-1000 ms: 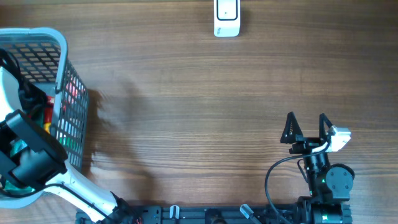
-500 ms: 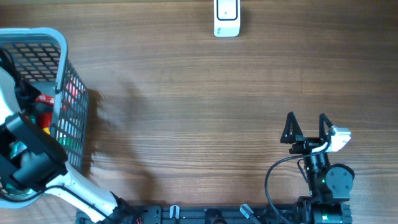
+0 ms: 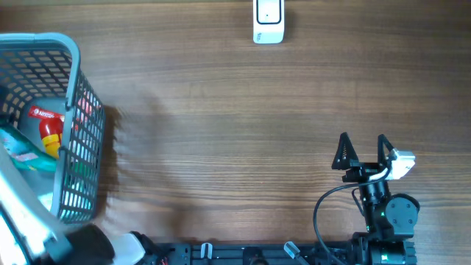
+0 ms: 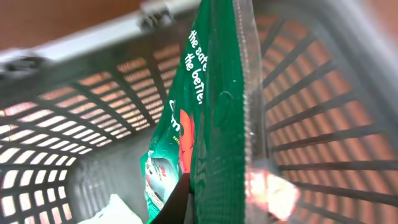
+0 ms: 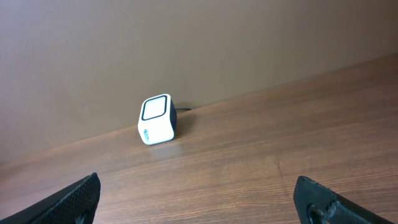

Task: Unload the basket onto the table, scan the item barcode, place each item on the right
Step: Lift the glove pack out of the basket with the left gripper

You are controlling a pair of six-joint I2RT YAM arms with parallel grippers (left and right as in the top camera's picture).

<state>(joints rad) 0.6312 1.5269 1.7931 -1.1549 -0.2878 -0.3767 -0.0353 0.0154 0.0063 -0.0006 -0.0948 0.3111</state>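
The green foil packet with white lettering [image 4: 214, 112] is held edge-on above the grey plastic mesh basket [image 4: 93, 37] at the left end of the wooden counter [image 3: 235, 110]. It is pinched low down, presumably so it can be carried to the white box-shaped scanner [image 3: 268, 20], which stands at the counter's far edge. No barcode shows on the visible face, so the packet may need turning before it is presented. The left jaws are clenched on the packet, with one dark finger [image 4: 177, 202] showing against the foil. The right jaws stand fully spread, grasping and touching nothing, above bare wood well apart from the scanner.
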